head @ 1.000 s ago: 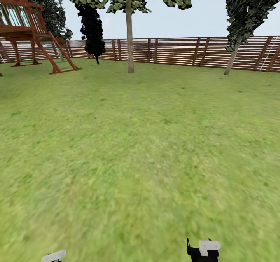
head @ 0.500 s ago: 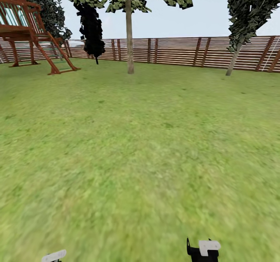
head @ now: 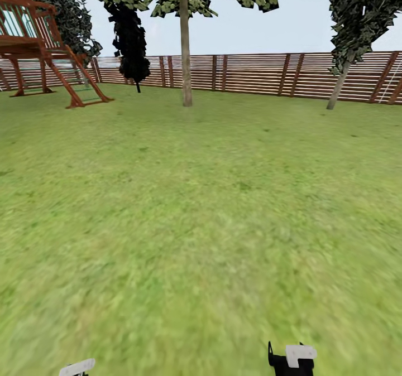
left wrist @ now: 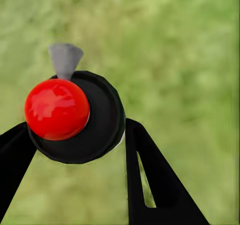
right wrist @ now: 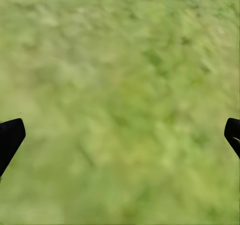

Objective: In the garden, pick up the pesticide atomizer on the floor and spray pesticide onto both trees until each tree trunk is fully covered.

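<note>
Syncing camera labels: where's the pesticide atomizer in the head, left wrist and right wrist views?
Left wrist view: atomizer, black with a red ball, left of centre, clamped in the left pincer.
Head view: left pincer's white part at the bottom edge, left of centre; the atomizer is too small to make out there.
Right wrist view: open right pincer over grass.
Shared landmark: the green grass.
</note>
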Available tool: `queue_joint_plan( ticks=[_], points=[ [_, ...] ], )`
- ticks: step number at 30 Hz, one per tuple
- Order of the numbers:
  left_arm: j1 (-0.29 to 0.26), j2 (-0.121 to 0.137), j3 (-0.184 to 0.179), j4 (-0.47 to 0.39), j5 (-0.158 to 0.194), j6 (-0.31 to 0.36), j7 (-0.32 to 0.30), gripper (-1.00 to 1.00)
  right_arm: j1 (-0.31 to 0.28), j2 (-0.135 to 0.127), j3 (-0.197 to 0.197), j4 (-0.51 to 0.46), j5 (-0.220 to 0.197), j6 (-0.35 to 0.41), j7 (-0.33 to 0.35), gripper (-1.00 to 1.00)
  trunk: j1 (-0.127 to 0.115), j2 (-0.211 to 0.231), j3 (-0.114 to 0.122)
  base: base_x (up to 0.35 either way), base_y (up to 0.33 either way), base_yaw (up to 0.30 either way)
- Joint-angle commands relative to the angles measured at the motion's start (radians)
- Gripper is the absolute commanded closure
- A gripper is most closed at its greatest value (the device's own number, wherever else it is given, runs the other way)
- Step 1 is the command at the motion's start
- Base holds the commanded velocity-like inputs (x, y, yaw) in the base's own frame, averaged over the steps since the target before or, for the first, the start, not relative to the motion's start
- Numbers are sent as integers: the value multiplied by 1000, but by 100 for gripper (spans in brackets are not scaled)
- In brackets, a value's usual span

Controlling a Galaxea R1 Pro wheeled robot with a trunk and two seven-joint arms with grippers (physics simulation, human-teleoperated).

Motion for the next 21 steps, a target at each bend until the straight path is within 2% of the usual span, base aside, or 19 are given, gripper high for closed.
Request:
queue_joint_plan(
  ticks=[1, 4, 10, 21],
  points=[
    [0, 0, -9, -1, 2, -2, 7, 100, 0, 0, 9, 0, -9, -3, -3, -100, 0, 0, -1, 338, 0, 0],
    [0, 0, -9, 0, 2, -2, 7, 100, 0, 0, 9, 0, -9, -3, -3, -100, 0, 0, -1, 338, 0, 15],
    [0, 0, -9, 0, 2, -1, 7, 100, 0, 0, 9, 0, -9, -2, -3, -100, 0, 0, -1, 338, 0, 164],
    [-1, 0, -9, 0, 2, 0, 7, 100, 0, -2, 9, 0, -9, -3, -6, -100, 0, 0, -1, 338, 0, 8]
  ],
)
